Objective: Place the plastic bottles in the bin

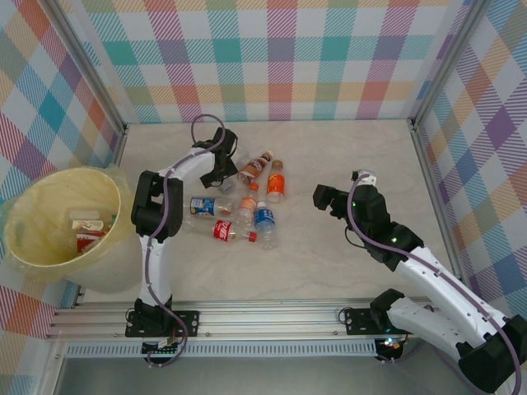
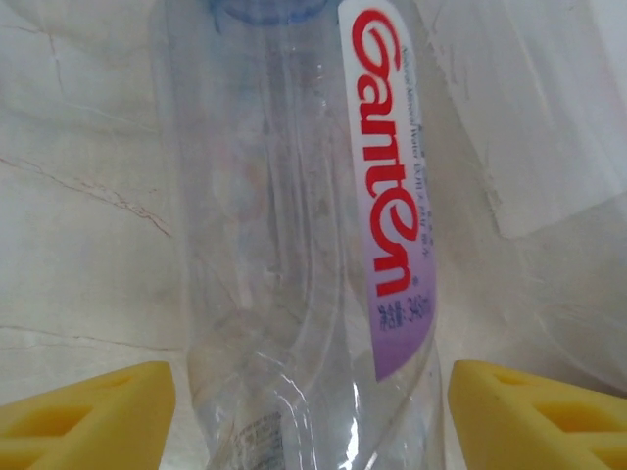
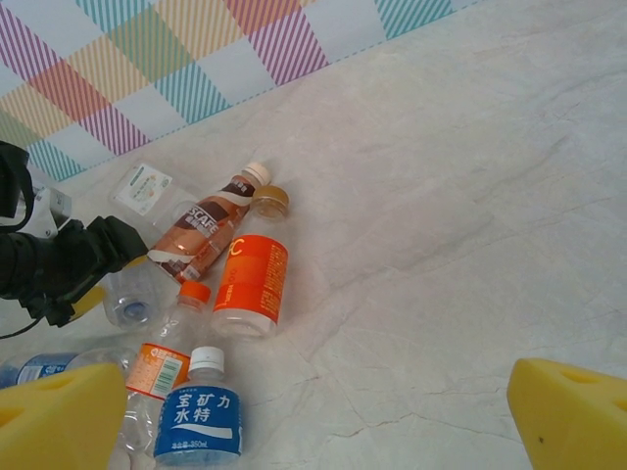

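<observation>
A pale marble-patterned table (image 1: 329, 271) stands between pastel checked walls (image 1: 280, 58), with metal posts (image 1: 448, 62) at the far corners and a metal rail (image 1: 272, 317) along its near edge.

The left arm (image 1: 151, 263) rises from its base and folds at an elbow at the near left of the bottles (image 1: 264, 218). Its pale forearm reaches on to their far left edge. There the left gripper (image 1: 219, 171) points down, its yellow fingers (image 2: 88, 416) part open on either side of one clear bottle (image 2: 284, 245), a thin gap showing at each side. The right arm (image 1: 428, 276) stretches from its base toward the right of the bottles. The right gripper (image 1: 323, 197) hangs just right of them, apart from them, with its jaws spread wide.
</observation>
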